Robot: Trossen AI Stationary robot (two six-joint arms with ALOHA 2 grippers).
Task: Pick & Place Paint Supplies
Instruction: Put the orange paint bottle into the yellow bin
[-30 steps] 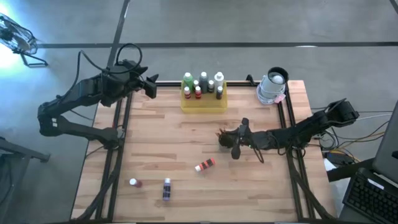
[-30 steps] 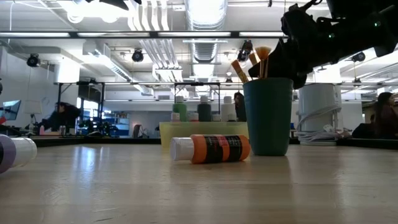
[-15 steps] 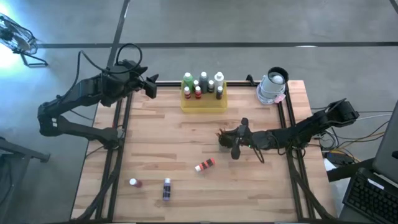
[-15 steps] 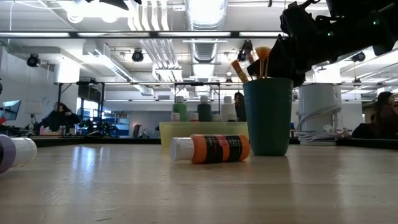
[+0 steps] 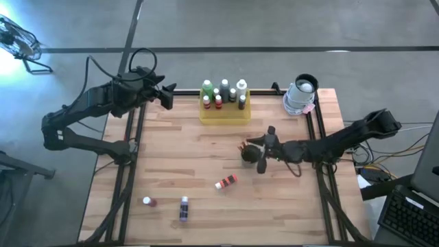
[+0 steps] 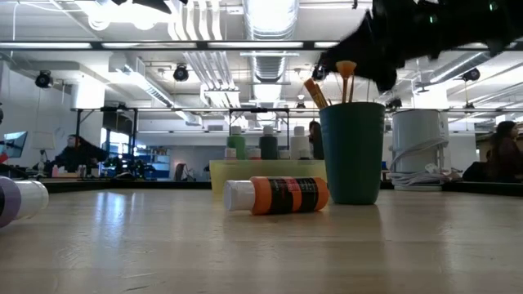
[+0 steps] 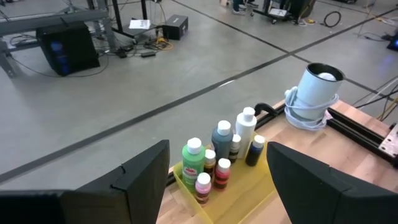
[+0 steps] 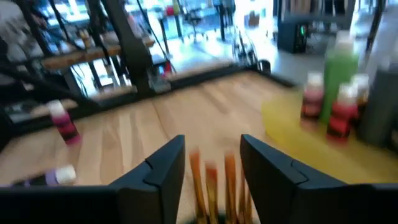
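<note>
Principal risk, as judged: the right tool (image 5: 255, 152) hangs directly over the cup (image 6: 352, 153), its fingers spread with the brush handles showing in the gap between them and nothing pinched; if it lifts away off-line a finger could catch a brush (image 6: 346, 79) or the cup's rim and tip the cup, which stands free near the middle of the worktop (image 5: 171, 154), somewhat toward its right edge. A second risk lies with the loose bottles: all but the reddish one lie on their sides and, being round, may roll under a grazing approach, the one nearest the front edge being likeliest to go over it. The left tool (image 5: 167, 96) waits spread wide and empty beyond the worktop's back left corner, and presents no hazard where it stands. Containers, largest first. The yellow tray (image 5: 225, 112) sits at the back edge, about midway along it, holding a group of upright bottles: a tall green one (image 7: 193, 161), a grey one, a white one, a dark one and several small red ones; its near portion looks unfilled, so room remains. The dark green cup holds several brushes standing bristle-end up. A white canister (image 5: 300, 95) stands at the back right corner; its contents cannot be made out. Supplies not yet placed: an orange bottle (image 5: 226, 182) lying forward of the cup toward the middle, and two more, a purple bottle (image 5: 184, 208) and a white-capped reddish one (image 5: 148, 202), close to the front edge toward the left corner.
</note>
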